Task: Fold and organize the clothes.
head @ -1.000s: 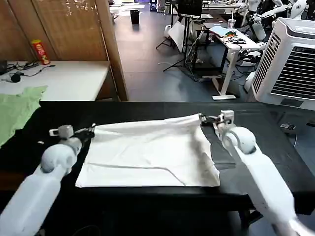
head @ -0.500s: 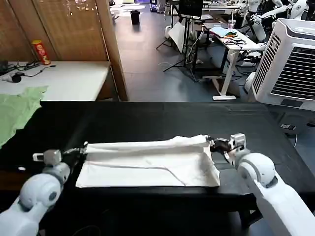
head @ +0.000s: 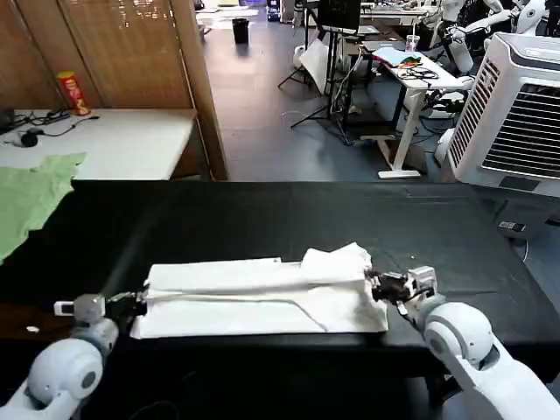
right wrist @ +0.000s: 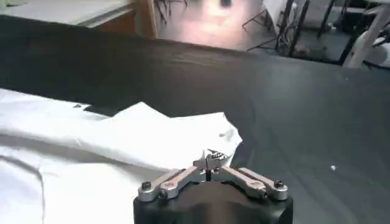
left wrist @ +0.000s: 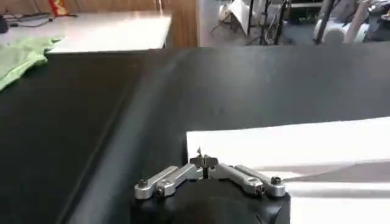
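On the black desk (head: 262,210), the left hand (head: 136,302) pinched one end of the white cotton T-shirt (head: 254,293). It lay folded near the front edge. At its other end, the right hand (head: 374,284) pinched the cloth too. If one hand lets go too soon, the fold might slip crooked.

A black table (head: 262,210) carries the folded white T-shirt (head: 262,293) near its front edge
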Robot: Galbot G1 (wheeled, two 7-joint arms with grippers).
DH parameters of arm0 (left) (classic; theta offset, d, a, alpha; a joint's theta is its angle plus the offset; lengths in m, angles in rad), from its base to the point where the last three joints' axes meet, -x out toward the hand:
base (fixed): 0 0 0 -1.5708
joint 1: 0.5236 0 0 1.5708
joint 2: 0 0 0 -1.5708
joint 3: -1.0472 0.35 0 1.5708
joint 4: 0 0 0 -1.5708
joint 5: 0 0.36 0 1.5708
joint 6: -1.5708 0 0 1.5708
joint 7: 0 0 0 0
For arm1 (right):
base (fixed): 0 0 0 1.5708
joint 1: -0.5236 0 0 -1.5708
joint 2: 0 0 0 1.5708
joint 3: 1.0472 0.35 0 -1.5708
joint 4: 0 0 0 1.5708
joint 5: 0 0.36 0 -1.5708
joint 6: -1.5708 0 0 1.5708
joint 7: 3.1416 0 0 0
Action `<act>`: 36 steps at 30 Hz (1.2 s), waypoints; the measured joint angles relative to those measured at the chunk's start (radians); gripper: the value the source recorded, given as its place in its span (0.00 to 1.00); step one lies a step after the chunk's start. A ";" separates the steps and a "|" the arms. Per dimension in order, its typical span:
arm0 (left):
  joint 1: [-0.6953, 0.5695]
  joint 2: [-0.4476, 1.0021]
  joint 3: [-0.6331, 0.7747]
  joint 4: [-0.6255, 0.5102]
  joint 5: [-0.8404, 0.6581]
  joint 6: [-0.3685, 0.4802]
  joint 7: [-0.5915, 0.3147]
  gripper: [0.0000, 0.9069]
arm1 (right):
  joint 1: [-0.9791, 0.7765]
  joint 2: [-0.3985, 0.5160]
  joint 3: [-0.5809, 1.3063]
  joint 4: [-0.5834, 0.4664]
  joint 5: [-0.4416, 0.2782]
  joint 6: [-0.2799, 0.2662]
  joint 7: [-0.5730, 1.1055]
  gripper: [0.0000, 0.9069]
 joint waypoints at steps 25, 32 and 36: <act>-0.227 -0.144 0.039 0.129 -0.063 -0.003 0.009 0.97 | 0.251 0.239 -0.037 -0.302 -0.121 0.000 0.008 0.97; -0.252 -0.177 0.049 0.195 -0.063 -0.002 0.020 0.17 | 0.270 0.271 -0.049 -0.361 -0.133 0.029 -0.016 0.63; -0.251 -0.182 0.048 0.219 -0.062 -0.009 0.041 0.03 | 0.278 0.283 -0.056 -0.383 -0.137 0.044 -0.033 0.43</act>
